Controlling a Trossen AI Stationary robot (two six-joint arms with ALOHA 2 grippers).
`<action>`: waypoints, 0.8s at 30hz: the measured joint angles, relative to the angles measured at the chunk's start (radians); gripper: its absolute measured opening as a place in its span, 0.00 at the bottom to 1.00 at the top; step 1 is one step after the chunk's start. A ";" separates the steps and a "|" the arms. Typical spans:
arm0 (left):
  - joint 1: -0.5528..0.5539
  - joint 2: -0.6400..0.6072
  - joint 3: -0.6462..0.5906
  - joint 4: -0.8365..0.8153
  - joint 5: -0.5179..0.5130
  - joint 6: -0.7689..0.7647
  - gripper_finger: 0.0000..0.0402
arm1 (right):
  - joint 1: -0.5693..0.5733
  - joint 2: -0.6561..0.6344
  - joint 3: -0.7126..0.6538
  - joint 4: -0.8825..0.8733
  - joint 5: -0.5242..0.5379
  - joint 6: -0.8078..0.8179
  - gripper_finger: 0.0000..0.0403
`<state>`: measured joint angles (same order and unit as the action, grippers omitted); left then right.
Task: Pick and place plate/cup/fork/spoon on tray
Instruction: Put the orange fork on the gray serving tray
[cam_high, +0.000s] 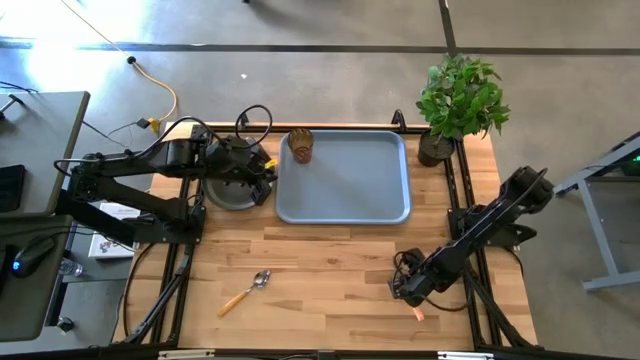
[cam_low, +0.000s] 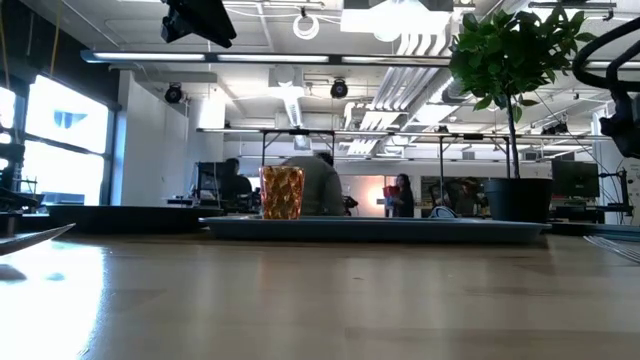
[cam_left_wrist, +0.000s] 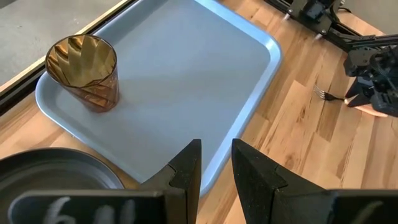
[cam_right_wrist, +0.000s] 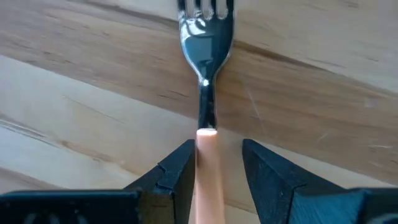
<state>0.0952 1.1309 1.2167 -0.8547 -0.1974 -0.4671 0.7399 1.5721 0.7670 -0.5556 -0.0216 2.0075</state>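
On the wooden table, the blue-grey tray lies at the far middle, and the amber glass cup stands upright inside it, in the far corner on the left arm's side. The dark round plate rests on the table just beside the tray's left edge, mostly hidden in the high view by the left arm. The left gripper hovers above the plate's rim next to the tray, its two dark fingers parted by a narrow gap and holding nothing; the plate shows beneath them in the left wrist view, with the cup and the tray beyond. The right gripper is low over the near right part of the table, and its fingers straddle the fork's orange-tan handle, one on each side; the handle fills only about half of the gap, so the pads do not grip it. The fork lies flat on the wood with its prongs pointing away from the gripper, well apart from the tray. The spoon lies on the near left part of the table, bowl toward the tray, touching nothing. A potted plant stands at the far right corner, near the tray's right end.
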 joint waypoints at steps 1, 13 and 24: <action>0.000 0.000 0.000 0.000 0.000 -0.001 0.20 | 0.000 0.007 0.002 0.000 0.000 0.000 0.32; 0.001 0.000 0.000 0.000 0.000 -0.003 0.20 | 0.000 0.021 0.001 -0.009 -0.001 0.002 0.05; 0.000 0.000 0.000 0.000 0.000 -0.002 0.20 | 0.000 0.029 0.095 -0.110 0.060 0.027 0.05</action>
<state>0.0956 1.1309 1.2163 -0.8551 -0.1976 -0.4692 0.7395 1.6011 0.8621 -0.6656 0.0387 2.0345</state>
